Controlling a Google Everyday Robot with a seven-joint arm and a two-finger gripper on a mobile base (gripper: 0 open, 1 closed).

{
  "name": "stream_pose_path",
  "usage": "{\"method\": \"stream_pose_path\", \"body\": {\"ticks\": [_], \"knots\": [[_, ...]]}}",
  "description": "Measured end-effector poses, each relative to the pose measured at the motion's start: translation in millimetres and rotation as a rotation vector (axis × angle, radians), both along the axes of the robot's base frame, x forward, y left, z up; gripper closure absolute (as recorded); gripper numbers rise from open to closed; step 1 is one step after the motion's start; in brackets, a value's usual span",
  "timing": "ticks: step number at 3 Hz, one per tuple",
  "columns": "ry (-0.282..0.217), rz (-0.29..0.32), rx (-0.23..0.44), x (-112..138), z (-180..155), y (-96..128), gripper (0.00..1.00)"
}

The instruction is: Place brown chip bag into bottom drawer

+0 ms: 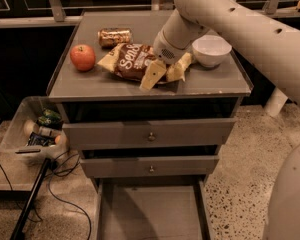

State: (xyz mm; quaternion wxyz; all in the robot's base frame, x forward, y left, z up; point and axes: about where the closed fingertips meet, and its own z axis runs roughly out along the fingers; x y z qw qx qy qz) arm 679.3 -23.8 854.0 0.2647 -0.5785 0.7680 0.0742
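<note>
The brown chip bag (132,60) lies flat on the cabinet top (80,84), dark brown with white script and a pale yellow left end. My gripper (165,74) is down at the bag's right end, open, with one pale finger (152,76) at the bag's front right corner and the other hidden from view. The bag rests on the surface. The bottom drawer (150,214) is pulled out below, showing a bare grey floor.
A red apple (83,57) sits left of the bag, a small gold can (115,36) behind it, and a white bowl (211,50) to the right. Two knobbed drawers sit above the open one. A clear bin of items (35,131) and cables lie on the floor at left.
</note>
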Motion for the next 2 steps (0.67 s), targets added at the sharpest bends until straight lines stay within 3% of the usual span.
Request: {"method": "stream_pose_path", "body": {"ticks": [2], "knots": [[0.0, 0.0, 0.0, 0.0, -0.1, 0.0, 0.64]]}}
